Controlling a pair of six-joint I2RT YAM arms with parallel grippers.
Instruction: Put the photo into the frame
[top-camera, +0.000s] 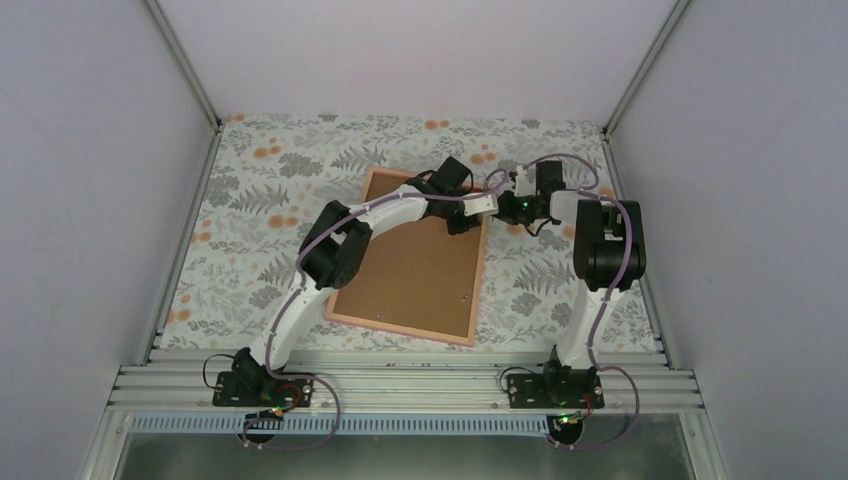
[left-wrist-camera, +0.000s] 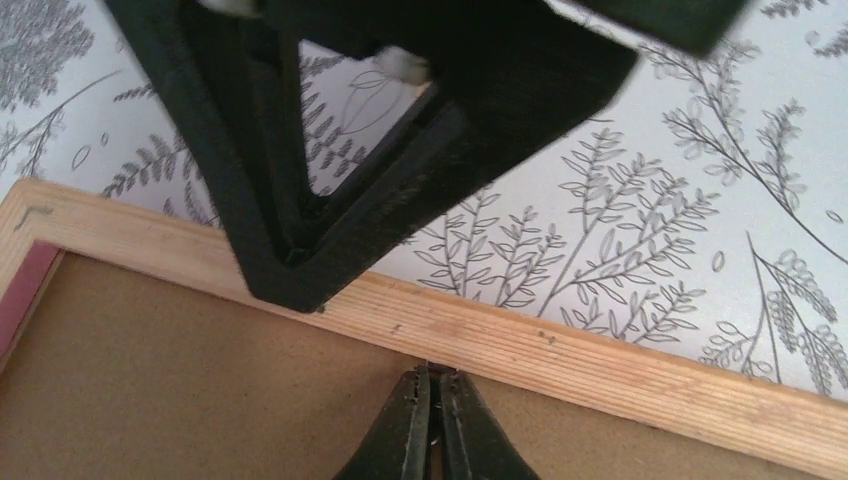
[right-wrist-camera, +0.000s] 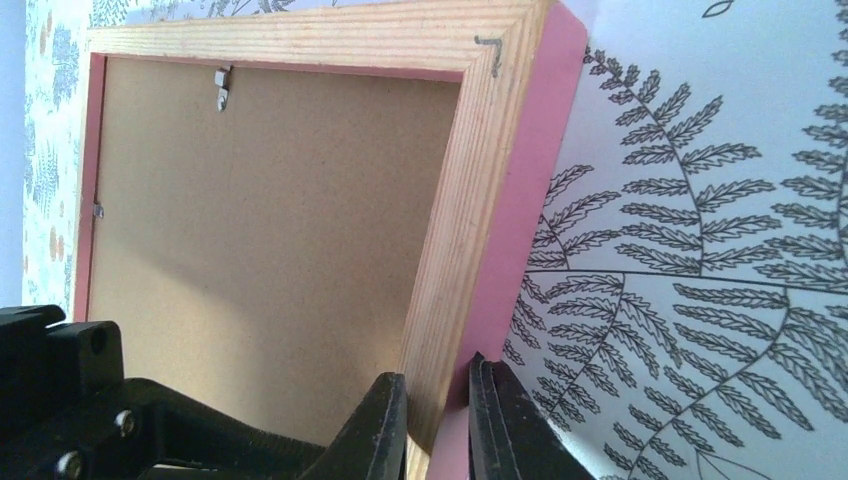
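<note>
The frame (top-camera: 398, 331) lies face down on the table, with pale wood rails, pink outer sides and a brown backing board (top-camera: 420, 275) in it. The photo is hidden. My right gripper (right-wrist-camera: 437, 385) is shut on the frame's right rail (right-wrist-camera: 450, 200), one finger on the wood inside and the other on the pink outside. It shows near the frame's far right corner as the right gripper (top-camera: 488, 205). My left gripper (left-wrist-camera: 437, 372) is shut, its tips on the backing board (left-wrist-camera: 150, 380) against the rail's (left-wrist-camera: 600, 360) inner edge. From above, the left gripper (top-camera: 465, 222) sits beside the right one.
A floral cloth (top-camera: 270, 190) covers the table, with white walls on three sides. Small metal clips (right-wrist-camera: 222, 85) sit along the backing's edge. The right gripper's black body (left-wrist-camera: 400, 150) hangs close over the rail. An aluminium rail (top-camera: 400, 385) carries both arm bases.
</note>
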